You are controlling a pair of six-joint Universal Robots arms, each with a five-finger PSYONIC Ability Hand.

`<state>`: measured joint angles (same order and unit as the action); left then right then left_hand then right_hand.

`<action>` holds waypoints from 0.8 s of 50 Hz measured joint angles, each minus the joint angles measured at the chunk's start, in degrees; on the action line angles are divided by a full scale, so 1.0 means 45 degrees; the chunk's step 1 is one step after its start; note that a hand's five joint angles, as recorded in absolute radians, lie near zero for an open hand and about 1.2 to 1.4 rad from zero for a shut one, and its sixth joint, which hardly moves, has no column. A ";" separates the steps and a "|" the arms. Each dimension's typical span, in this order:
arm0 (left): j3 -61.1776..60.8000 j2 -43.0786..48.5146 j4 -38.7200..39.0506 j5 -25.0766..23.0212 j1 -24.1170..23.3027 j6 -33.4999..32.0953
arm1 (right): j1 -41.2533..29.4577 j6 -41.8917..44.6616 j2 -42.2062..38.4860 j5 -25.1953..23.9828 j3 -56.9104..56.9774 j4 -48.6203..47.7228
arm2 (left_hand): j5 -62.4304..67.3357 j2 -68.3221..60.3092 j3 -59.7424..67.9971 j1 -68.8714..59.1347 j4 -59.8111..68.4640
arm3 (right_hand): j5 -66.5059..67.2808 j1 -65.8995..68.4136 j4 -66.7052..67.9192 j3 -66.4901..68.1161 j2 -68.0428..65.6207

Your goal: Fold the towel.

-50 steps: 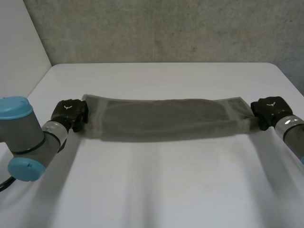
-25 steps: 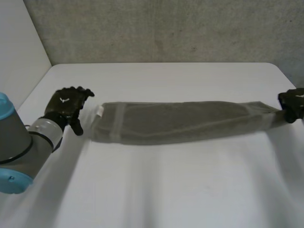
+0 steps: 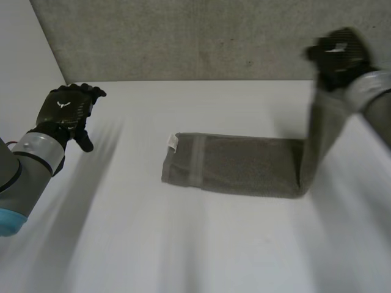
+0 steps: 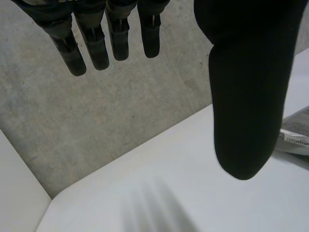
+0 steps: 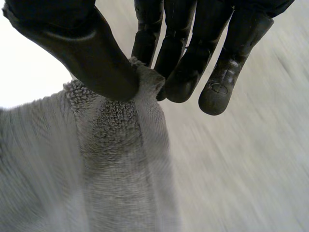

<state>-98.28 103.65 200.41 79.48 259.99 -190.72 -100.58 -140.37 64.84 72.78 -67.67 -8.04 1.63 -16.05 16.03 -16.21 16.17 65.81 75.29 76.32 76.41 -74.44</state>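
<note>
A grey towel (image 3: pixel 244 166), folded into a long strip, lies across the middle of the white table (image 3: pixel 183 256). Its right end rises off the table to my right hand (image 3: pixel 338 58), held high at the far right. In the right wrist view that hand (image 5: pixel 193 43) pinches the towel's end (image 5: pixel 120 145) between thumb and fingers. The towel's left end, with a small white label (image 3: pixel 173 143), lies flat on the table. My left hand (image 3: pixel 66 111) is raised at the far left, fingers straight and spread, well away from the towel. The left hand (image 4: pixel 246 87) holds nothing, and the label end (image 4: pixel 297 133) shows beside its thumb.
A grey concrete wall (image 3: pixel 195 36) stands behind the table's far edge. The table's left edge runs close beside my left arm (image 3: pixel 24 171).
My left hand has let go of the towel's left end, opened and lifted away. My right hand has risen and moved back with its end, dragging the towel to the right.
</note>
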 measured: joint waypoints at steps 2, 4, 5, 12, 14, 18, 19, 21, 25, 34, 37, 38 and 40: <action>0.0075 0.0004 0.0020 0.0006 -0.0067 0.0015 | -0.1613 0.0032 -0.0547 -0.0012 0.0210 -0.0635 | -0.0001 0.0000 0.0000 0.0000 0.0000 | 0.0000 0.0001 0.0000 0.0044 -0.0001; 0.0116 0.0018 0.0031 0.0011 -0.0121 0.0024 | -0.2604 0.0085 -0.1020 -0.0045 0.0288 -0.1110 | -0.0002 0.0000 0.0000 0.0000 0.0000 | 0.0000 0.0001 0.0001 0.0046 -0.0001; 0.0143 0.0036 0.0041 0.0021 -0.0165 0.0029 | -0.3299 0.0150 -0.1440 -0.0059 0.0331 -0.1471 | -0.0002 0.0000 0.0000 0.0000 0.0000 | 0.0000 0.0001 0.0001 0.0046 -0.0001; 0.0203 0.0220 0.0078 0.0048 -0.0382 0.0048 | -0.5937 0.0885 -0.3887 -0.0132 0.0665 -0.2608 | -0.0003 0.0000 0.0000 0.0000 0.0000 | 0.0001 0.0001 0.0001 0.0047 -0.0001; 0.0212 0.0322 0.0087 0.0052 -0.0461 0.0052 | -0.6454 0.1240 -0.4666 -0.0137 0.0836 -0.2708 | -0.0003 0.0001 0.0000 0.0000 0.0000 | 0.0001 0.0002 0.0001 0.0047 -0.0001; 0.0217 0.0538 0.0093 0.0054 -0.0646 0.0050 | -0.6937 0.1771 -0.5676 -0.0136 0.1110 -0.2703 | -0.0003 0.0000 0.0000 0.0000 0.0000 | 0.0001 0.0002 0.0001 0.0047 -0.0001; 0.0219 0.0581 0.0095 0.0056 -0.0697 0.0048 | -0.6967 0.1830 -0.5777 -0.0141 0.1145 -0.2690 | -0.0003 0.0001 0.0000 0.0000 0.0000 | 0.0002 0.0002 0.0001 0.0047 -0.0002; 0.0233 0.0653 0.0106 0.0061 -0.0807 0.0041 | -0.6982 0.1880 -0.5845 -0.0171 0.1151 -0.2658 | -0.0003 0.0000 0.0000 0.0000 0.0000 | -0.0053 -0.0034 -0.0060 -0.0056 0.0003; 0.0366 0.0768 0.0135 0.0080 -0.1031 0.0039 | -0.6902 0.1798 -0.5520 -0.0261 0.0924 -0.2646 | -0.0003 0.0000 0.0000 0.0000 0.0000 | -0.5631 -0.5673 -0.5545 -0.5568 0.5450; 0.1368 0.1265 0.0172 0.0142 -0.1898 0.0174 | -0.6534 0.0208 -0.3026 -0.0230 -0.0772 -0.2680 | -0.0003 0.0137 -0.0133 0.0154 -0.0143 | -1.3866 -1.3738 -1.3726 -1.3966 1.3453; 0.1816 0.1530 0.0221 0.0158 -0.2295 0.0360 | -0.6022 -0.1041 -0.1865 -0.0165 -0.1643 -0.2650 | -0.0003 0.0148 -0.0135 0.0156 -0.0157 | -1.3866 -1.3779 -1.3726 -1.3966 1.3452; 0.2097 0.1734 0.0255 0.0166 -0.2547 0.0523 | -0.5602 -0.1832 -0.1224 -0.0127 -0.2174 -0.2591 | -0.0003 0.0146 -0.0135 0.0156 -0.0157 | -1.3866 -1.3780 -1.3726 -1.3966 1.3452; 0.2458 0.2038 0.0294 0.0188 -0.2869 0.0755 | -0.5052 -0.2750 -0.0510 -0.0103 -0.2811 -0.2462 | -0.0004 0.0148 -0.0135 0.0156 -0.0157 | -1.3866 -1.3780 -1.3726 -1.3966 1.3452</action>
<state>-87.22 112.82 201.74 80.33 247.08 -187.32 -123.32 -152.75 62.54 72.31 -80.32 -19.11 1.61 -15.39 15.42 -15.51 15.46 3.41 13.28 14.55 13.56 -13.91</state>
